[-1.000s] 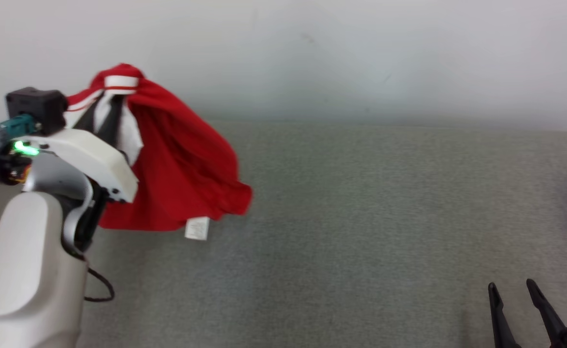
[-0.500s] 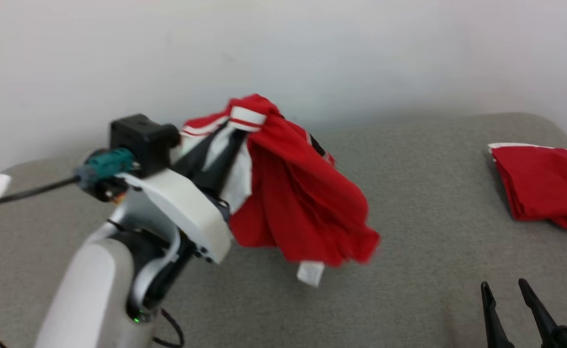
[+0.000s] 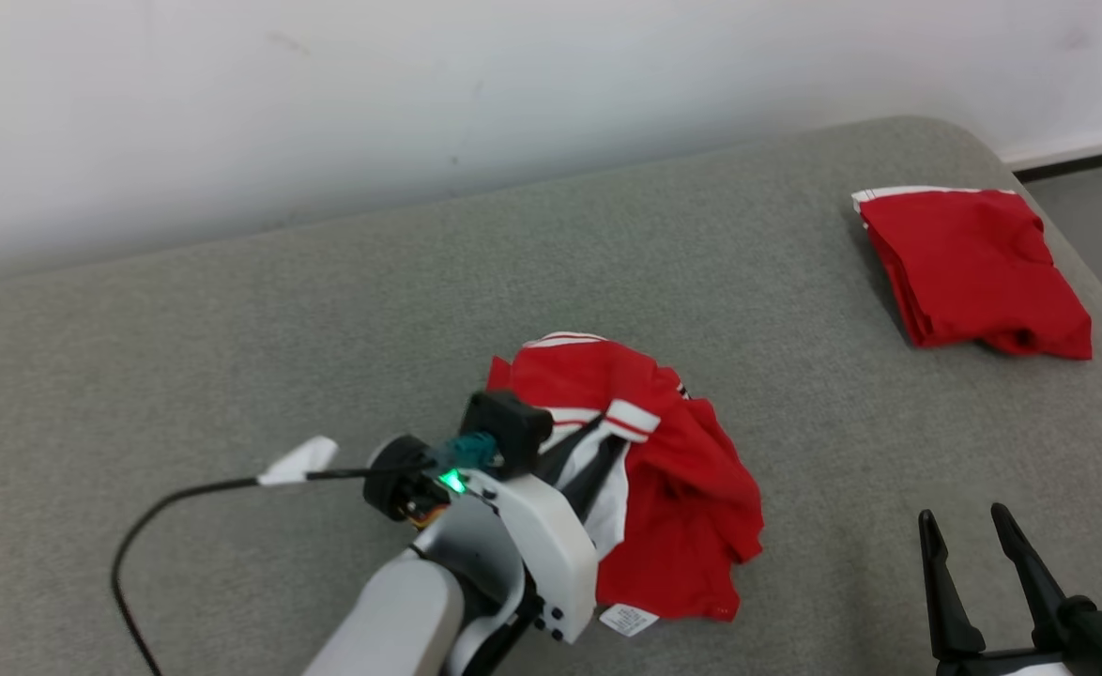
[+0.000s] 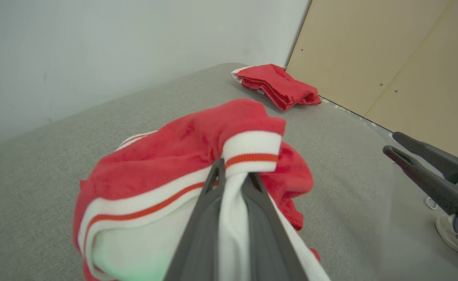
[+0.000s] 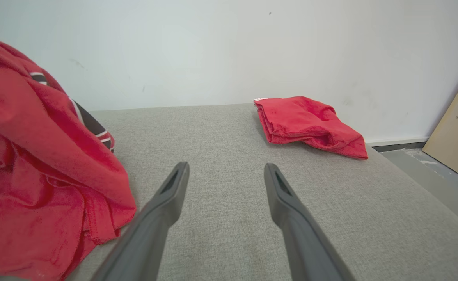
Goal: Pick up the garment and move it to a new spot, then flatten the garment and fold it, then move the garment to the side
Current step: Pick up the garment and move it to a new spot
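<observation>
Mid grey fabric surface (image 3: 326, 329), toward front edge: left gripper (image 4: 233, 172) clamped on crumpled red-white garment (image 3: 692, 488); right gripper (image 3: 964, 516) apart, garment to its left.

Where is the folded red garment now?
In the head view, the folded garment lies at the far right of the grey surface, apart from the bunched garment in the left tool.

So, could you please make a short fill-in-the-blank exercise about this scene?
1. The garment held by the left gripper is mostly ____.
2. The right gripper is ____ and holds nothing.
3. The folded garment lies on the surface nearer the ____ gripper.
Missing words: red; open; right.
</observation>
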Controlling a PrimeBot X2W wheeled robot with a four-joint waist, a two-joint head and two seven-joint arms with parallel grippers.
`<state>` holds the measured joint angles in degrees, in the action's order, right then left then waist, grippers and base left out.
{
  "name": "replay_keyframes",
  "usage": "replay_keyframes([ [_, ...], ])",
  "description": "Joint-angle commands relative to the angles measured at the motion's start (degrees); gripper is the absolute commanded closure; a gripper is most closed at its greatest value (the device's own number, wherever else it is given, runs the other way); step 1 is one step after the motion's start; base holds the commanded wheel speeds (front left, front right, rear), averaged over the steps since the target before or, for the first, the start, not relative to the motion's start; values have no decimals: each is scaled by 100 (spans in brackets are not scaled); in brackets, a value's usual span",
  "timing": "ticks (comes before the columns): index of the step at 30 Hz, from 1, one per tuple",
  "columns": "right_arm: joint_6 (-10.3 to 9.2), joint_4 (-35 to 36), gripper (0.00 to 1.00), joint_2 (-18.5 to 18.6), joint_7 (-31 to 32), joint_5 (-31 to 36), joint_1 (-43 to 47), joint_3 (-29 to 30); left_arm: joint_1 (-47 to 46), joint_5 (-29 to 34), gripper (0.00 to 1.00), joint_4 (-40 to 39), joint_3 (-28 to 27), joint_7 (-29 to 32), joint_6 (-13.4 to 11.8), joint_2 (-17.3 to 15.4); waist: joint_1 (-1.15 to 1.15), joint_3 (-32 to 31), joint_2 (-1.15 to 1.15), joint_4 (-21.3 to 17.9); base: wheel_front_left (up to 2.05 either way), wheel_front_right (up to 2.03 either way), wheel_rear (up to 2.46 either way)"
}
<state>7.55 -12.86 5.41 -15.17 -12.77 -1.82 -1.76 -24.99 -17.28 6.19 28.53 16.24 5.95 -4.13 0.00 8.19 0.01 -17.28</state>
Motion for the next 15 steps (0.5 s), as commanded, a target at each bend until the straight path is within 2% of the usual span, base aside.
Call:
replay_keyframes([
  [1,-12,-7,0,-5,6,-24,-90,-24,-34,111,100,176,72,-120,-24,9,0,160,-1,-150,0,0,0],
  [8,-12,-80,0,37,6,-31,-244,-29,-349,-129,100,1521,642,-978,-349,108,0,261,-1,-292,0,0,0],
  [10,-12,-95,0,50,6,-23,-238,-8,-427,-283,53,1719,827,-1229,-443,110,0,242,-1,-284,0,0,0],
  [11,-12,-104,0,57,6,-14,-218,10,-441,-375,11,1810,912,-1332,-487,112,0,220,-1,-268,0,0,0],
  [12,-12,-116,0,64,6,0,-185,26,-454,-436,0,1876,999,-1432,-519,111,0,194,-1,-247,0,0,0],
  [15,-12,-155,0,116,6,24,-98,44,-348,-820,0,1886,1179,-1696,-598,112,0,78,-1,-162,0,0,0],
])
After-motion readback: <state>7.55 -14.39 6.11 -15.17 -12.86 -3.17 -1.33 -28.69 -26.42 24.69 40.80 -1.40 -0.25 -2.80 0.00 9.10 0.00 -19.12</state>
